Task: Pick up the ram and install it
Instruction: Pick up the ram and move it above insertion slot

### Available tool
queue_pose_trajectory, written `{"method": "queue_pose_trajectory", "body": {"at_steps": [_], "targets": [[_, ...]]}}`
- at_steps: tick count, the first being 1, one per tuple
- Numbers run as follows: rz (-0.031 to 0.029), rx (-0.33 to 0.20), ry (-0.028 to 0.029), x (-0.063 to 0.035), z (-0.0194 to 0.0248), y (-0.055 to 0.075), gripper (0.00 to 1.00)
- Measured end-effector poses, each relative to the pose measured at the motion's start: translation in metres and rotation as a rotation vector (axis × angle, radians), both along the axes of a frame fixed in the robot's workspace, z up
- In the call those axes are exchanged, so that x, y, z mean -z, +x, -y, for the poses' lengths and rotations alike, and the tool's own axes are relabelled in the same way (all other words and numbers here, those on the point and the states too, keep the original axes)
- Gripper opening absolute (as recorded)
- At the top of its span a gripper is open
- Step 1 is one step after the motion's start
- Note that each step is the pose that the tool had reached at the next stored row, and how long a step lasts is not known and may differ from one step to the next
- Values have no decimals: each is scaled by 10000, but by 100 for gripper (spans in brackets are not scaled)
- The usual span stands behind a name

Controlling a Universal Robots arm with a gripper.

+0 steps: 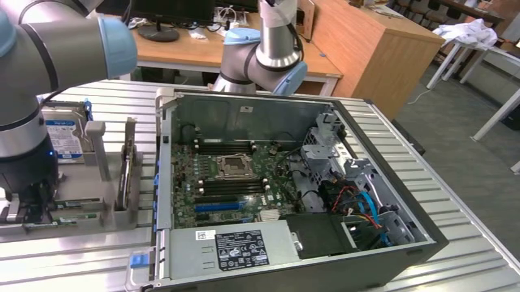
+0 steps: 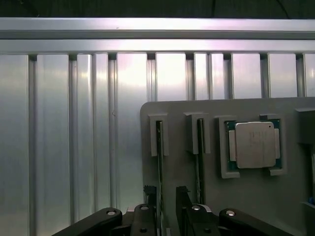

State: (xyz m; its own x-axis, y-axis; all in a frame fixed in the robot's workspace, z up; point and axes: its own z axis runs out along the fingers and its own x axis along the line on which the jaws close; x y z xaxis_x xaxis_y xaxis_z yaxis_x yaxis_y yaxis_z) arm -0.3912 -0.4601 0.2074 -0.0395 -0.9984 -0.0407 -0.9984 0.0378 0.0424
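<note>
Ribbed metal table (image 2: 74,137) | ram (image 2: 160,147) upright in grey holder (image 2: 177,110) | tool (image 2: 167,194) parted, straddling ram

A grey holder tray (image 2: 246,196) lay beneath the fingers (image 2: 182,196), on a ribbed aluminium table (image 2: 74,137). A CPU (image 2: 254,144) sat in a pocket of the tray, beyond the fingers and off to one side. An open computer case (image 1: 243,115) showing its motherboard (image 1: 211,182) stood well apart from them.

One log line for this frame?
hand: open, straddling ram | ram: on edge in gray holder slot, not lifted | computer case: open
</note>
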Motion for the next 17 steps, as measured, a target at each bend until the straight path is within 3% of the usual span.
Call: {"method": "queue_pose_trajectory", "body": {"at_steps": [8,13,17], "targets": [[-1,-53,-1,31,1,0,30],[0,-681,1,33,1,0,30],[0,-754,0,33,1,0,30]]}}
